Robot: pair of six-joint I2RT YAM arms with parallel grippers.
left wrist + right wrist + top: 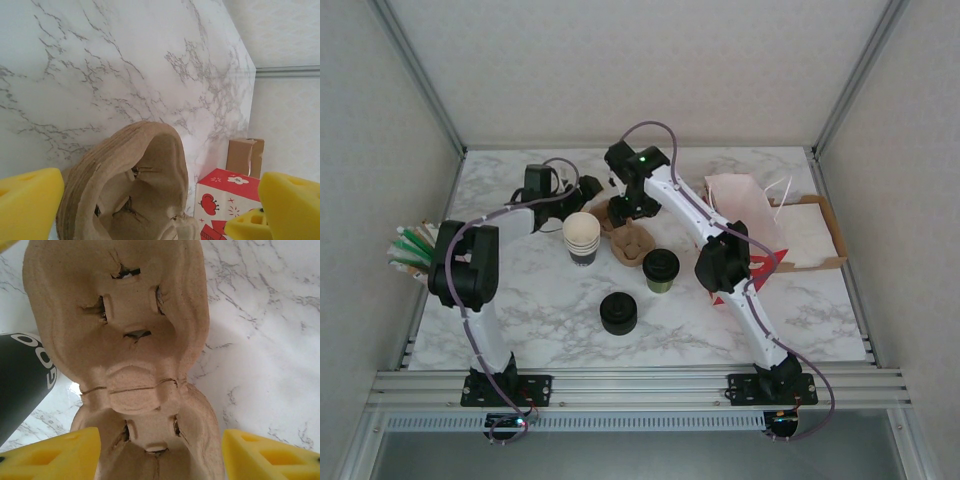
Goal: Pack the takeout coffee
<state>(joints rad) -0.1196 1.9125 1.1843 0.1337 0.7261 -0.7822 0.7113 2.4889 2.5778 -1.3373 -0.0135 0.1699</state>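
Seeing the takeout coffee (661, 270) standing upright near the middle of the marble table (520, 300), round black lid on top, just beside a brown tray (632, 243). Finding both cup holes in that bumpy, papery tray empty. Holding the right gripper (160, 460) open, yellow foam fingers (55, 455) sitting on either side of the tray's end; not able to tell about touching. Holding the left gripper (160, 200) wide open by layered brown pulp (125, 165). Spotting stacked cream-rimmed cups (581, 238), a squat black lid stack (618, 313), a red-and-white paper bag (745, 215) and a flat cardboard box (815, 235).
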